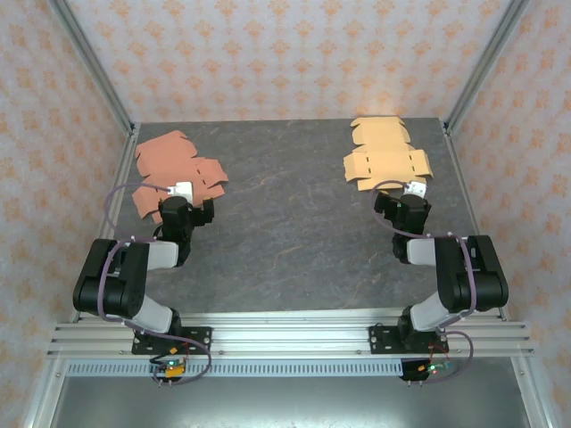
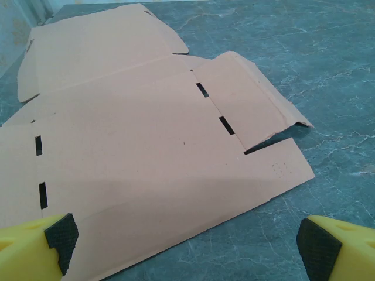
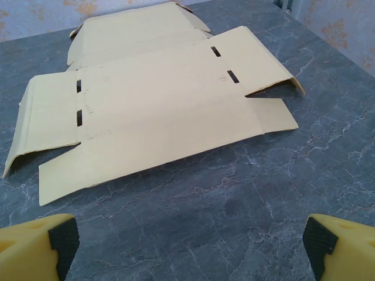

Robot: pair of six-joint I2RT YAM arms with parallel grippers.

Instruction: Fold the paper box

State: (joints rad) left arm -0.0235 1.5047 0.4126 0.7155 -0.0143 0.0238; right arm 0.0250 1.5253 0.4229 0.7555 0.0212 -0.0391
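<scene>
An orange-brown paper box (image 1: 174,165), flat and unfolded, lies at the far left corner of the worktop (image 1: 294,241), and a yellow paper box (image 1: 385,152) at the far right. The left arm (image 1: 134,267) holds its jaws spread wide at the orange sheet's near edge. The right arm (image 1: 459,267) spreads its jaws just short of the yellow. Both are empty.

Orange cardboard blank (image 2: 135,152), left part beyond the view's edge
</scene>
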